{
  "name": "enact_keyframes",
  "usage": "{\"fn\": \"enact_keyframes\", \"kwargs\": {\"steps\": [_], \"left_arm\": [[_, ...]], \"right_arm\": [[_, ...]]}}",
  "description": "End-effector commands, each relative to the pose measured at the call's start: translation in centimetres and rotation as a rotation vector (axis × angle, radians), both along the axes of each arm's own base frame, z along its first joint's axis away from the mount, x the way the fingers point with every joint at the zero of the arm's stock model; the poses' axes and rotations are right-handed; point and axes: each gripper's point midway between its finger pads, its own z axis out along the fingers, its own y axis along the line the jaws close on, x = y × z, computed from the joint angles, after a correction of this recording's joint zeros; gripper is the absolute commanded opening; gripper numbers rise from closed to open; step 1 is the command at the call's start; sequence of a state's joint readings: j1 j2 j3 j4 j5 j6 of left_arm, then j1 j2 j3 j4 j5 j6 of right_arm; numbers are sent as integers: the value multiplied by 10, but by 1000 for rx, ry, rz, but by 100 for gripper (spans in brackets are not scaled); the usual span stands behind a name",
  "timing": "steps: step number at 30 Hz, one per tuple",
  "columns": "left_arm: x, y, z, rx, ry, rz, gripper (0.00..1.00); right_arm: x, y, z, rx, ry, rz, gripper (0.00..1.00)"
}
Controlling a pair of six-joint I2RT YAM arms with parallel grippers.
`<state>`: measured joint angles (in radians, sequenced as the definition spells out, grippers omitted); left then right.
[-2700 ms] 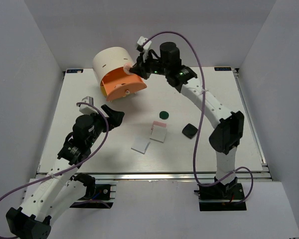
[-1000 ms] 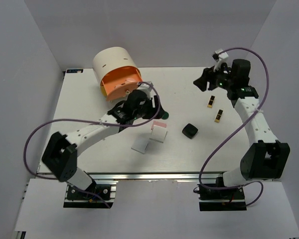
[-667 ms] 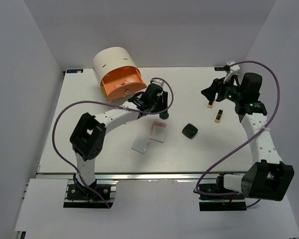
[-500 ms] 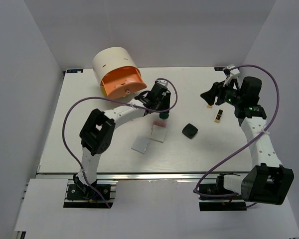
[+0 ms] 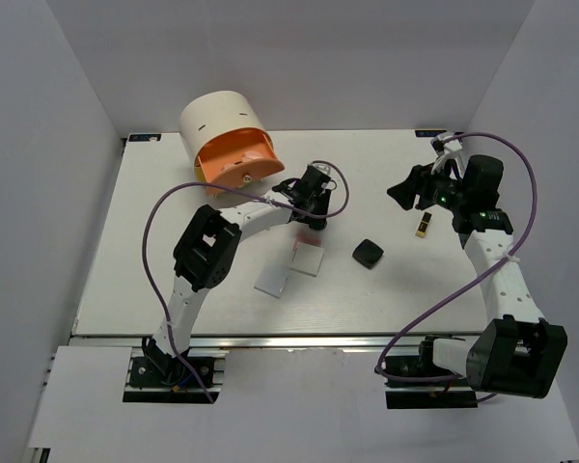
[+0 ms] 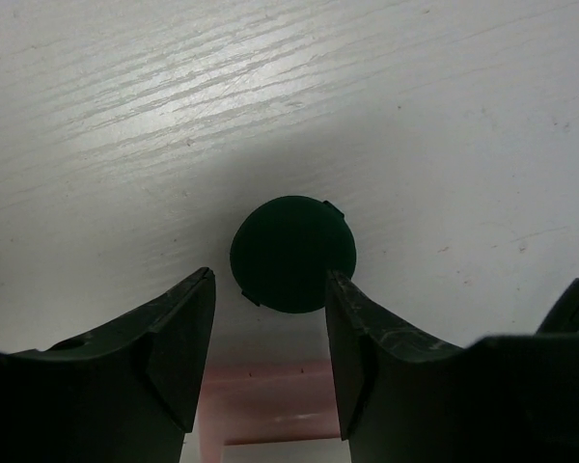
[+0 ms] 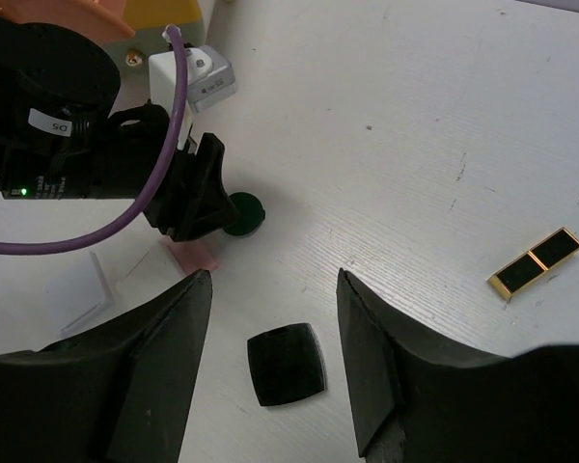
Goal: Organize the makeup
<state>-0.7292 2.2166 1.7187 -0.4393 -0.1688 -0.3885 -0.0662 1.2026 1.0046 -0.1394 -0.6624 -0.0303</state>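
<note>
A dark green disc (image 6: 291, 254) lies flat on the white table, just ahead of my left gripper (image 6: 268, 289). The jaws are open, one tip on each side of the disc's near edge, and no contact shows. From above, the left gripper (image 5: 316, 214) covers most of that disc. The pink square (image 5: 309, 258) and white square (image 5: 272, 281) lie just in front of it. My right gripper (image 7: 273, 282) hangs open and empty above the black compact (image 7: 286, 365). A black-gold stick (image 5: 424, 227) lies under the right gripper (image 5: 402, 193).
The big cream cylinder (image 5: 219, 121) with its orange drawer front (image 5: 239, 164) lies at the back left. The left arm stretches across the table's middle toward the disc. The right wrist view also shows the pink square (image 7: 193, 257) and green disc (image 7: 245, 214).
My left gripper has slid right, from near the drawer front to the green disc, and its jaws have narrowed. The right gripper has moved a long way, to above the black-gold stick.
</note>
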Motion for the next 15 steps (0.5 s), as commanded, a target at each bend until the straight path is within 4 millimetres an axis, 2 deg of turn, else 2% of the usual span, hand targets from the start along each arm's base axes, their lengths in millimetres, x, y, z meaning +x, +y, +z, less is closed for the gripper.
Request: {"fn": "enact_keyframes", "kwargs": {"steps": [1,11,15], "left_arm": [[9,0,7,-1,-12,-12,59],[3,-1,-15,18,35,-31,42],[5,1,-12,23,23,-24,24]], "right_arm": [[-1,1,13,15,-52,9,60],[-2,0,14,20,-49,7,60],[-4,1,14,21,-46,10,60]]}}
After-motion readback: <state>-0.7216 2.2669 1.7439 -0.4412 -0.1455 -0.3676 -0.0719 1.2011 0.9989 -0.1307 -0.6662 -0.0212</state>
